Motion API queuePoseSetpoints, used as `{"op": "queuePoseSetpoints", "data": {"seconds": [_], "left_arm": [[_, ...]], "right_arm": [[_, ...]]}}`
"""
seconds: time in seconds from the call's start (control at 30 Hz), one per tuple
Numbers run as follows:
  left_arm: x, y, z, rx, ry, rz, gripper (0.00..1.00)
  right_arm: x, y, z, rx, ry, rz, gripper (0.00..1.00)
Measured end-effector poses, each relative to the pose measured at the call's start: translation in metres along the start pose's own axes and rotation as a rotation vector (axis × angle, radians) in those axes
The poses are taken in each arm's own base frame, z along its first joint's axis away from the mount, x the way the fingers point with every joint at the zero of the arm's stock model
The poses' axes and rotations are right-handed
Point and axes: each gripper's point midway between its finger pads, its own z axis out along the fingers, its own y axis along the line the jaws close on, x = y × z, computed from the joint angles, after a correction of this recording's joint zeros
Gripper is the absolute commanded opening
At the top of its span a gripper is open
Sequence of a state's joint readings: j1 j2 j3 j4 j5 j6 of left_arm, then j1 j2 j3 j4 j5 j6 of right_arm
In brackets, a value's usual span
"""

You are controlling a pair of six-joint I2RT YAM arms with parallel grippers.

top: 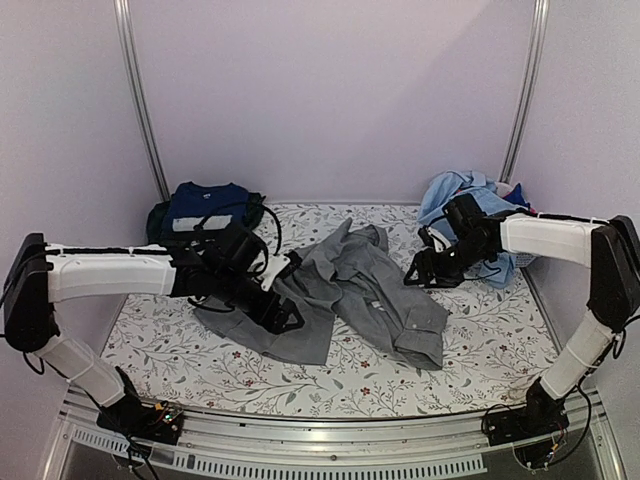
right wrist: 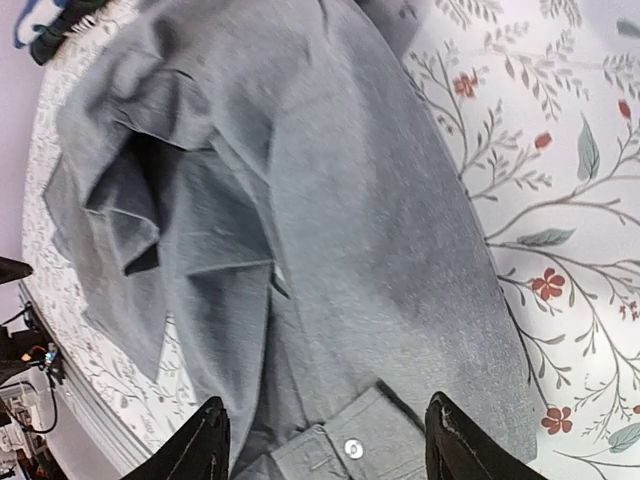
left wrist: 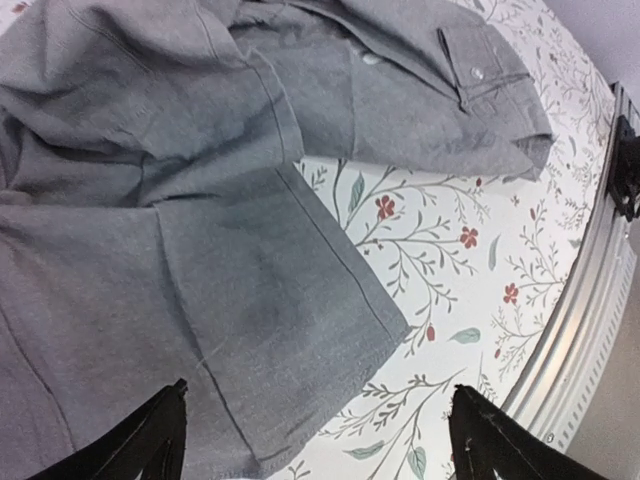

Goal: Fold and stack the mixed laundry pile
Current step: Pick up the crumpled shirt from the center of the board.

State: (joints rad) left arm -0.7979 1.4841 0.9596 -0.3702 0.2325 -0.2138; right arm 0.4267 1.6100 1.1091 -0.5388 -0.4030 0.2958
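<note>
A grey collared shirt (top: 350,295) lies spread and rumpled in the middle of the floral sheet. My left gripper (top: 283,312) hovers open over its lower left hem; the left wrist view shows the hem corner (left wrist: 330,330) between the wide-apart fingertips (left wrist: 150,440). My right gripper (top: 420,275) is open and empty just right of the shirt; its wrist view shows a buttoned cuff (right wrist: 345,450) between the fingers. A navy T-shirt (top: 205,205) lies folded at the back left on a dark green piece (top: 158,222). Light blue shirts (top: 470,205) are heaped at the back right.
The white floral sheet (top: 480,340) covers the table. A metal rail (top: 330,440) runs along the near edge, also seen in the left wrist view (left wrist: 590,300). Two upright poles (top: 140,100) stand at the back corners against the lilac wall.
</note>
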Motion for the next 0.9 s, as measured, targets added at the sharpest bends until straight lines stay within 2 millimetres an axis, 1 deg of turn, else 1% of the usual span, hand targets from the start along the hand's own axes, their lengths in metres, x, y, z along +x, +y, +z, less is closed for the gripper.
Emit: {"op": "queuePoseSetpoints", "data": {"seconds": [0.07,0.1,0.2,0.27,0.3,0.37,0.43,0.5,0.57,0.6,0.63,0.67,0.73,0.77,0.8,0.83,0.87,0.9], "left_arm": [[0.019,-0.013,0.013,0.017,0.062,0.027,0.9],[0.025,-0.018,0.019,0.022,0.085,0.04,0.9],[0.053,-0.036,0.044,0.03,0.182,0.091,0.92],[0.069,-0.04,0.059,0.016,0.24,0.113,0.93],[0.075,-0.039,0.065,0.0,0.262,0.12,0.93],[0.085,-0.035,0.078,-0.04,0.308,0.132,0.91],[0.077,-0.032,0.084,-0.082,0.297,0.137,0.82],[0.07,-0.024,0.092,-0.14,0.294,0.138,0.73],[0.065,-0.017,0.097,-0.192,0.286,0.139,0.58],[0.064,-0.012,0.097,-0.221,0.283,0.144,0.48],[0.064,-0.008,0.096,-0.243,0.282,0.152,0.39],[0.064,-0.005,0.095,-0.26,0.283,0.145,0.31],[0.063,0.002,0.091,-0.286,0.281,0.136,0.21],[0.065,0.005,0.087,-0.294,0.289,0.14,0.15],[0.064,0.008,0.083,-0.301,0.287,0.129,0.1],[0.06,0.012,0.076,-0.303,0.283,0.121,0.02],[0.05,0.018,0.067,-0.307,0.258,0.1,0.0],[0.038,0.024,0.057,-0.307,0.224,0.075,0.0]], "right_arm": [[0.013,-0.016,0.014,0.054,0.061,0.014,0.7],[0.02,-0.023,0.019,0.078,0.092,0.016,0.7],[0.034,-0.038,0.029,0.133,0.152,0.022,0.71],[0.039,-0.045,0.033,0.158,0.174,0.019,0.71],[0.041,-0.048,0.036,0.17,0.182,0.019,0.71],[0.046,-0.057,0.044,0.197,0.206,0.021,0.63],[0.051,-0.065,0.052,0.213,0.234,0.019,0.47],[0.046,-0.066,0.056,0.213,0.222,0.014,0.32],[0.044,-0.065,0.058,0.206,0.218,0.006,0.12],[0.045,-0.064,0.059,0.199,0.223,0.012,0.03],[0.046,-0.064,0.059,0.193,0.226,0.005,0.0],[0.048,-0.062,0.059,0.182,0.235,0.015,0.0],[0.05,-0.057,0.057,0.158,0.244,0.019,0.0],[0.048,-0.054,0.051,0.146,0.238,0.024,0.0],[0.042,-0.047,0.044,0.129,0.22,0.023,0.0],[0.034,-0.041,0.036,0.111,0.197,0.021,0.0],[0.016,-0.029,0.02,0.084,0.146,0.016,0.0],[-0.005,-0.019,0.004,0.06,0.081,0.006,0.0]]}}
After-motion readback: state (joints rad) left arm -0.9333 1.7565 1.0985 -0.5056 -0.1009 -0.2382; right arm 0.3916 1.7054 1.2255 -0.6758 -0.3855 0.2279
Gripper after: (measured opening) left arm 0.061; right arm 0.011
